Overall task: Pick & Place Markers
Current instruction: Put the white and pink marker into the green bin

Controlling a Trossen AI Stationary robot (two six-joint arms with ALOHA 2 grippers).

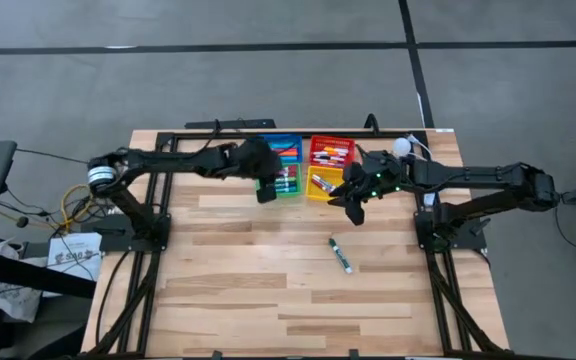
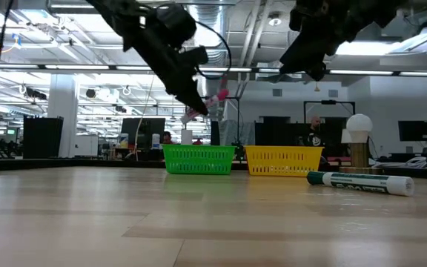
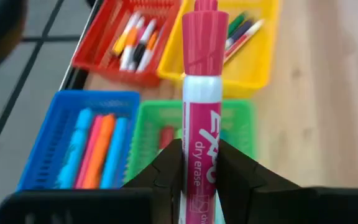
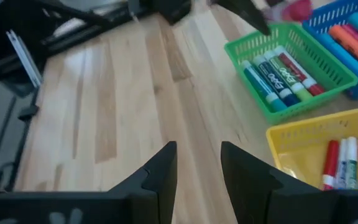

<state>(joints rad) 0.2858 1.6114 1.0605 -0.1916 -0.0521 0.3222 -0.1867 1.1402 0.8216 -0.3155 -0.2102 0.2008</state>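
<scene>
Wooden table (image 1: 268, 300): four coloured bins (image 1: 313, 165), stray green-capped marker (image 1: 340, 255).

Open-plan lab — monitors (image 2: 143, 130), ceiling ducts (image 2: 50, 44), strip lights (image 2: 21, 22)

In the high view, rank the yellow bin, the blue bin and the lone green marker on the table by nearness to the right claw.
1. Yellow bin, right beside the right claw.
2. Green marker, alone on the open table.
3. Blue bin, back row, toward the left arm.
</scene>
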